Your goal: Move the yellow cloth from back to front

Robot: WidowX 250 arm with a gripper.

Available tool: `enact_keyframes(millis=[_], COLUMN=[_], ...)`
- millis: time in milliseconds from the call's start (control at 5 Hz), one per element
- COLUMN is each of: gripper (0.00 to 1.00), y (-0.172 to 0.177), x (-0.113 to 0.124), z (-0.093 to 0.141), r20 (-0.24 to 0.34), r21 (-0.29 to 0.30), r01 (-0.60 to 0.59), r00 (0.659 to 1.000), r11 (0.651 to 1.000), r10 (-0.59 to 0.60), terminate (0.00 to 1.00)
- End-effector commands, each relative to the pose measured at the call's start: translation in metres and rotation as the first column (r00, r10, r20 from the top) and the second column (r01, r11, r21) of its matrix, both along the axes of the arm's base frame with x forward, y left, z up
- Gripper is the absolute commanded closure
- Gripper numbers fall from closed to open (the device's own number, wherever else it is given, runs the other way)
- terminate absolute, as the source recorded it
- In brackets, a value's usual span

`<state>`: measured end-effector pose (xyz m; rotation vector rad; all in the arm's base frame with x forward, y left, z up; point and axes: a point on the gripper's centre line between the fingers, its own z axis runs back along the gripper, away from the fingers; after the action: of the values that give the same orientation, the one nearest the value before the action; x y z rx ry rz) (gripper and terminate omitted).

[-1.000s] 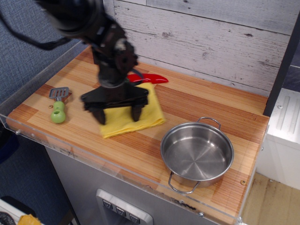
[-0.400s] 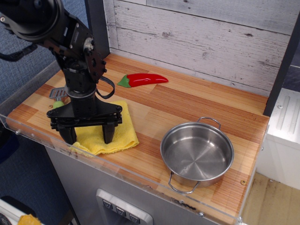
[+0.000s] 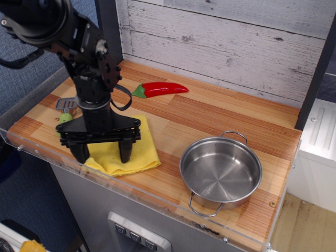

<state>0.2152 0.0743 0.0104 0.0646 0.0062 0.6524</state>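
The wooden counter carries a yellow cloth, steel pot, red pepper and spatula.

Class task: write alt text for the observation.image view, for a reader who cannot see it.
A black robot arm's open pincer stands over a yellow cloth at the front edge of a wooden counter. A steel pot sits to the right; a red chili pepper lies behind.

Yellow cloth flat near front edge of wooden counter. Gripper above it, jaws wide apart, fingertips down at cloth. Red chili pepper at 12 o'clock from cloth; steel pot at 3 o'clock, apart.
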Motion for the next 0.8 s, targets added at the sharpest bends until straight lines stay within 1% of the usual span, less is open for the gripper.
enact_keyframes(millis=[0,200,400,600], gripper=[0.00,0.00,0.00,0.00], y=[0.002,-0.002,-0.009,-0.013], x=[0.039,0.052,0.056,0.054], z=[0.074,0.104,0.133,0.148], r20=[0.187,0.246,0.292,0.289], r21=[-0.035,-0.053,-0.065,-0.077], r01=[-0.079,-0.085,-0.073,-0.063], r00=[0.979,0.965,0.952,0.954], r11=[0.996,0.995,0.995,0.995], r10=[0.084,0.095,0.089,0.083], terminate=[0.00,0.00,0.00,0.00])
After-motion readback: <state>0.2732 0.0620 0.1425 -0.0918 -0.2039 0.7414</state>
